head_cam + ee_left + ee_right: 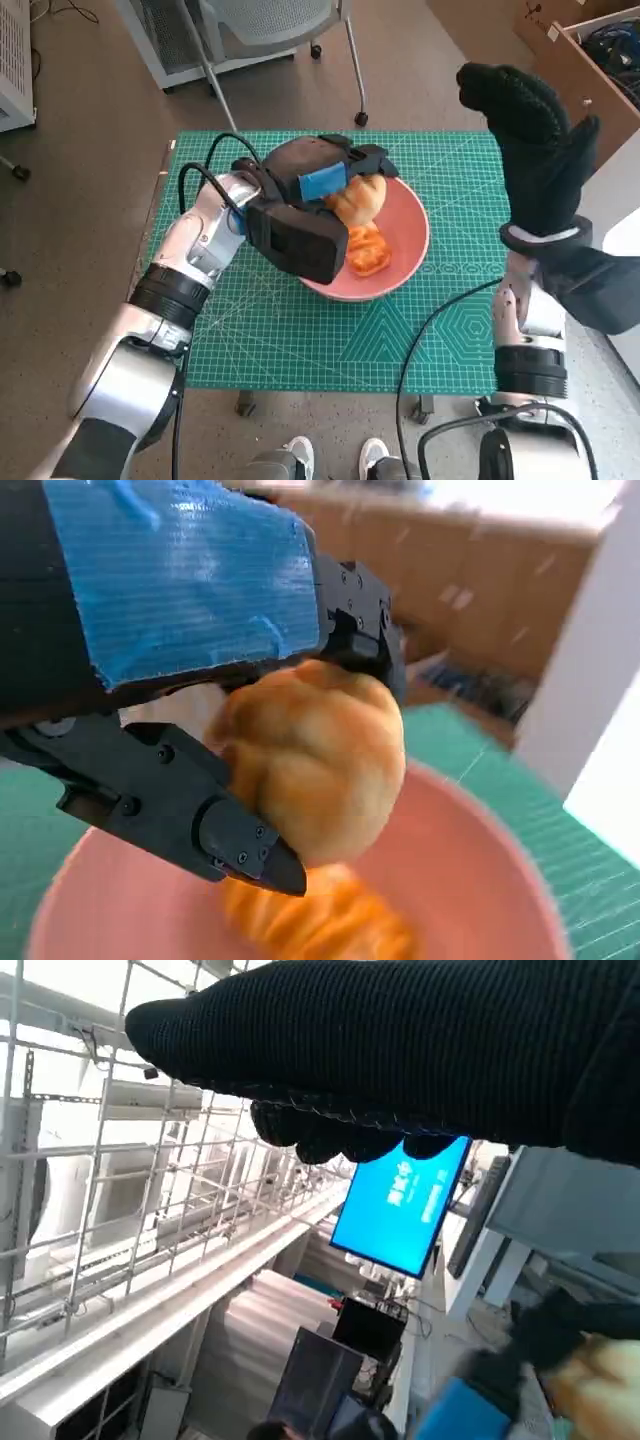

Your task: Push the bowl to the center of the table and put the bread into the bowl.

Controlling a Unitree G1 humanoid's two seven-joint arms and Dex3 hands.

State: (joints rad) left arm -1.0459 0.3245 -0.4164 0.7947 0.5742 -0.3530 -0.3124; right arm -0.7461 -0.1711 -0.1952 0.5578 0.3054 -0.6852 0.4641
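The bowl (395, 240) stands near the table's center, and the left hand (318, 190), fingers (215, 825) pinching the bread (362, 199), holds it over the bowl, not yet released.

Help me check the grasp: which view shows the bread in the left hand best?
The left wrist view: the bread sits mid-frame, held between the left hand's fingers above the bowl. The head view shows it small and partly covered; the right wrist view catches only a blur.
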